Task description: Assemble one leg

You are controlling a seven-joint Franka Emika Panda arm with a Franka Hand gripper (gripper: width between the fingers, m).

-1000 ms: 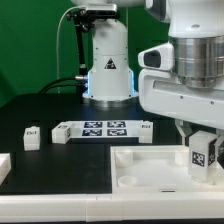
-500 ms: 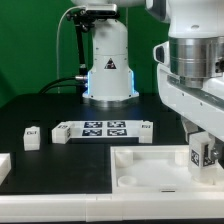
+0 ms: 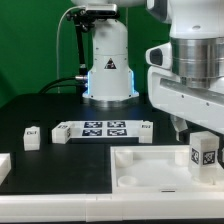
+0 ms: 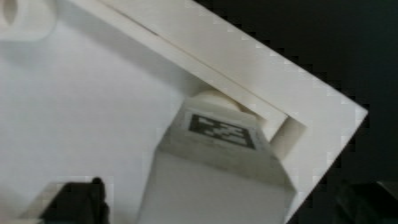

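Dark worktop (image 3: 50, 110), green backdrop behind it; white robot base (image 3: 108, 60) stands well behind the claw.

1. Arm: comes down from the upper edge at the exterior view's right, its bulky white wrist vertical and pointing straight down over the panel's near right corner.
2. Large white tray-like panel (image 3: 150, 175): lies flat directly under the claw, with a raised rim and a round socket near its corner on the exterior view's left.
3. Marker board (image 3: 100, 129): flat on the worktop, well off to the exterior view's left of the claw.
4. Claw (image 3: 192, 132): released. In the wrist view the two dark fingers (image 4: 75, 200) that show stand clear of the leg, one on each side of it.
5. The leg (image 3: 204, 152) (image 4: 222, 132): just below the claw, upright in the panel's corner, tag facing the exterior camera.
6. Second small tagged block (image 3: 32, 137): far from the claw, to the exterior view's left of the marker board.
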